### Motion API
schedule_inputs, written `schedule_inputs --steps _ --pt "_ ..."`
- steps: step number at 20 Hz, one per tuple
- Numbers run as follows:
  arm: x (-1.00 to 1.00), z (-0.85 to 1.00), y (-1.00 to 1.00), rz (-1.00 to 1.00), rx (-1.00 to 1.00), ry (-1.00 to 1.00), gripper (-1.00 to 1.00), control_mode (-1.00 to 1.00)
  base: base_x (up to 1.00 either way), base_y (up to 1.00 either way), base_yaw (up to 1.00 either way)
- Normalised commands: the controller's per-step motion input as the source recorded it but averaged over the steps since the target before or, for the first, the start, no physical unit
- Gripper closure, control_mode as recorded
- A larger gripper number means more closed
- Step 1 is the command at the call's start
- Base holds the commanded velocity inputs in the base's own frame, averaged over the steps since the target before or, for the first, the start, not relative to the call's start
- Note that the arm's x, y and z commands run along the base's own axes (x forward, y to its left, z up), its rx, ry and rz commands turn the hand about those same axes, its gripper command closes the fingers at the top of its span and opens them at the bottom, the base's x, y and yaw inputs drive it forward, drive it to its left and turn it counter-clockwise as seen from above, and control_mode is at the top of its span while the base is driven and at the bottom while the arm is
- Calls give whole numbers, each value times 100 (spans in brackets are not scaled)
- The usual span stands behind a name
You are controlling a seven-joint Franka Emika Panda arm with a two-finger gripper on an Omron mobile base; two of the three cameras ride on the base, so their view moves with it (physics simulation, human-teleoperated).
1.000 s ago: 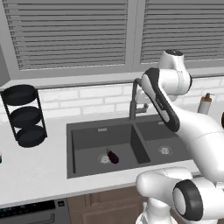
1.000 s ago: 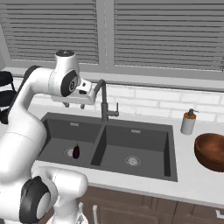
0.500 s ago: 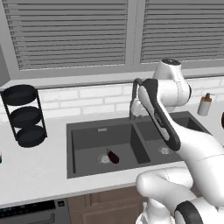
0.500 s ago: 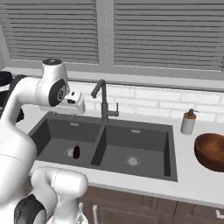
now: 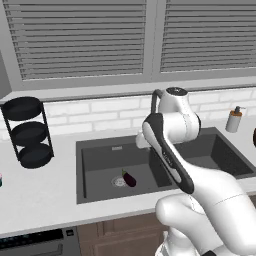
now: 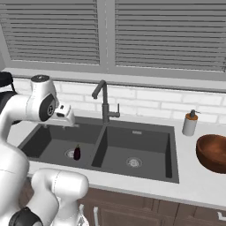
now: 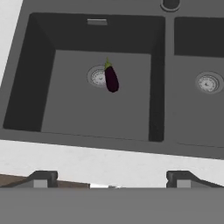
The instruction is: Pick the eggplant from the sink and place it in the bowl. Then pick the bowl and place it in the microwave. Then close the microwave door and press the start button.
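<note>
Arm swung left over 1 s; gripper [image 7: 109,177] now above left basin of sink [image 5: 95,150], jaws spread, holding nothing. Eggplant [image 7: 111,78] ahead of jaws, well below, beside drain [image 7: 97,76]. Bowl [image 6: 214,152] far right. Descent next, likely.
</note>
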Motion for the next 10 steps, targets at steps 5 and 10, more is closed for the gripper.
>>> schedule_inputs --steps 5,10 --pt "26 -49 32 0 -7 5 -100 -100 0 0 0" --pt "53 -68 13 0 0 5 -100 -100 0 0 0"
